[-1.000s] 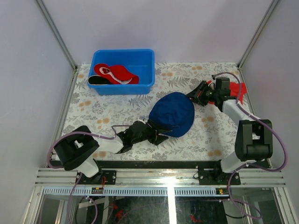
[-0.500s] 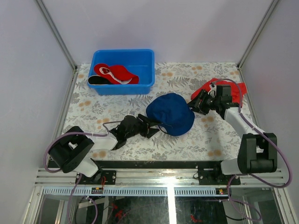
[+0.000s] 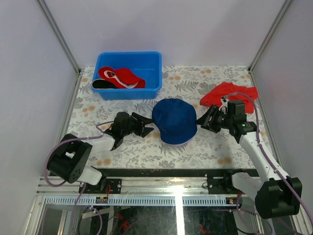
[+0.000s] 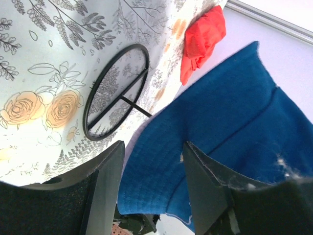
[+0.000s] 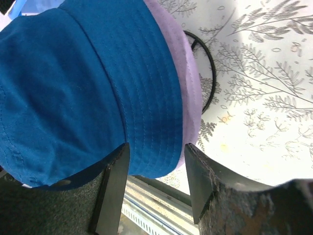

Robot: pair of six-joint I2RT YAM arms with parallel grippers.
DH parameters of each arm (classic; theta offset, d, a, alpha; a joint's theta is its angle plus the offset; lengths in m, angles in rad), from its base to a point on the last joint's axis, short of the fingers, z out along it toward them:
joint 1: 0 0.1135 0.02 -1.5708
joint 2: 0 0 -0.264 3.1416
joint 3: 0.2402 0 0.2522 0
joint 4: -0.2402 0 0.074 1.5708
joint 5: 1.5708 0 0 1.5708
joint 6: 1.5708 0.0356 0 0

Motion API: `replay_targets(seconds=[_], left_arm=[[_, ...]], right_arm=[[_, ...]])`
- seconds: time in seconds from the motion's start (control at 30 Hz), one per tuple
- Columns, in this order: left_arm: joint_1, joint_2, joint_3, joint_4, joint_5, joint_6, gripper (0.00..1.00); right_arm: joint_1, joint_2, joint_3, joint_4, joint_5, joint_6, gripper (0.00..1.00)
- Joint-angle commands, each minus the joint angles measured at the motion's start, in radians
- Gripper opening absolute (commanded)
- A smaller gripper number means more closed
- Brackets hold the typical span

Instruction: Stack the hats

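The navy blue hat (image 3: pixel 173 121) sits mid-table, crown up, over a lavender hat whose brim (image 5: pixel 188 93) shows beneath it. Both rest above a black wire stand (image 4: pixel 115 93). My left gripper (image 3: pixel 148 129) is at the navy hat's left edge and is open; its brim shows between the fingers (image 4: pixel 154 147). My right gripper (image 3: pixel 201 121) is at the hat's right edge, also open (image 5: pixel 156 147), with nothing pinched. A red hat-like piece (image 3: pixel 122 77) and a black-lined piece (image 3: pixel 101 84) lie in the blue bin (image 3: pixel 129 92).
Crumpled red fabric (image 3: pixel 227 93) lies on the table at the back right, behind my right gripper; whether it is a hat I cannot tell. The bin stands at the back left. Metal frame posts and grey walls border the flowered tabletop.
My left gripper has drawn back leftward from the hat's near-left edge. My right gripper came nearer along the hat's right edge, uncovering the red fabric. The navy hat shifted slightly left.
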Motion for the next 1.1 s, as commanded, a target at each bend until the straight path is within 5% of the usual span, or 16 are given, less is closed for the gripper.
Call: replay_targets(seconds=[0.0,0.3,0.63,1.07], left_arm=[[0.014,-0.111,-0.053,-0.041,0.060,0.013,0.51],[0.016,-0.384,-0.260,0.001,-0.059,-0.120,0.55],[0.013,-0.321,-0.294,0.136,-0.033,-0.160,0.57],[0.014,-0.218,-0.205,0.164,-0.012,-0.154,0.58]], right_arm=[[0.006,-0.028,0.049,-0.077,0.089,-0.007,0.55],[0.002,-0.001,0.070,0.016,0.094,0.041,0.56],[-0.086,0.157,0.042,0.402,-0.166,0.128,0.58],[-0.095,0.351,0.067,0.592,-0.269,0.167,0.59]])
